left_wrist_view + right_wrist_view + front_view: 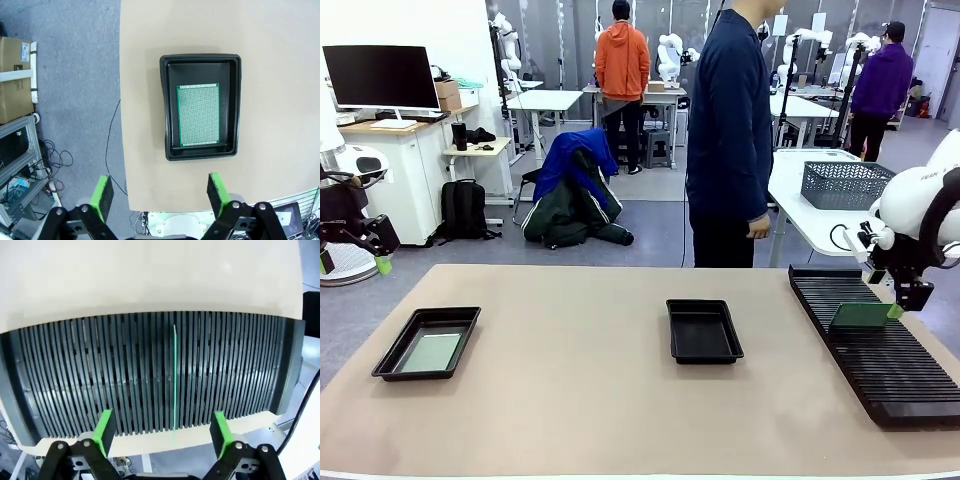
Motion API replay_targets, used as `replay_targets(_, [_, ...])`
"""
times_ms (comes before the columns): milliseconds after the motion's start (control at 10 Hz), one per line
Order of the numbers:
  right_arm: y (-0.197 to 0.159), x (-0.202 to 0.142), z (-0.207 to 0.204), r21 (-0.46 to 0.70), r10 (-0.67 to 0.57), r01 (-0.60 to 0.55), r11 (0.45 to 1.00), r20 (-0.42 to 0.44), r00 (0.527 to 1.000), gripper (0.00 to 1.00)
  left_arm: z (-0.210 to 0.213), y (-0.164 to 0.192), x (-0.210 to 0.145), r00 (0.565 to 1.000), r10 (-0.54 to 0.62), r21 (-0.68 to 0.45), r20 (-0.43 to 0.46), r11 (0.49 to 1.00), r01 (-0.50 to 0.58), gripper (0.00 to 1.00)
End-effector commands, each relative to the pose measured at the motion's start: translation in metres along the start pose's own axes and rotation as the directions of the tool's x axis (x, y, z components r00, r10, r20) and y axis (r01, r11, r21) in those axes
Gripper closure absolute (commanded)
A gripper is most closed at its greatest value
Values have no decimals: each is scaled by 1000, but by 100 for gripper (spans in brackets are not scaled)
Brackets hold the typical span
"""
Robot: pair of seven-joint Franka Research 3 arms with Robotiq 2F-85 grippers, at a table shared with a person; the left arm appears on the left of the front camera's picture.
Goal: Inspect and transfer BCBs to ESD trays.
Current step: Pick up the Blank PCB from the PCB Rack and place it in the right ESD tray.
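A black ESD tray (390,358) lies at the table's left with a pale green BCB (431,352) flat on its floor. In the left wrist view that tray (230,107) and its green board (198,114) lie well below my left gripper (160,195), which is open and holds nothing. A second tray (703,330) at the table's middle holds nothing. Another green BCB (860,316) stands in the long black slotted rack (880,370) on the right. My right gripper (903,305) hangs open just above it; the right wrist view shows the board edge-on (175,375) between the open fingers of my right gripper (161,432).
A person in a dark blue top (728,130) stands at the table's far side, hands at their sides. A grey wire mesh basket (845,185) sits on a white table behind the rack. The left arm hangs off the table's left edge, over the floor.
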State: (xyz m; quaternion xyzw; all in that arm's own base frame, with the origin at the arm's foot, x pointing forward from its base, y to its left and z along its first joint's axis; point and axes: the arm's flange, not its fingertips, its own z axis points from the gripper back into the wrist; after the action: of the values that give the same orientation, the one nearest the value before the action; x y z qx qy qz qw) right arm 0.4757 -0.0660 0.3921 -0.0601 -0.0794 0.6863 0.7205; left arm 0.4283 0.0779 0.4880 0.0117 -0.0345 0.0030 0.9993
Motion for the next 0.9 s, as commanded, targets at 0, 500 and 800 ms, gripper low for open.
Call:
replay_targets(0, [-6,-4,-20,-28,-27,27,999,14,1000,0,-1,-1,-2,1000,16,3,2,1000,-16,0])
replay_targets(500, [-14,-13,-43,-19,-53,54,998,58,997,0,-1,-1,-2,1000,16,3,2,1000,-16,0])
replay_targets(800, [-9,-6,-39,3,-73,73,997,30,997,0,-1,-1,-2,1000,16,3,2,1000,-16,0])
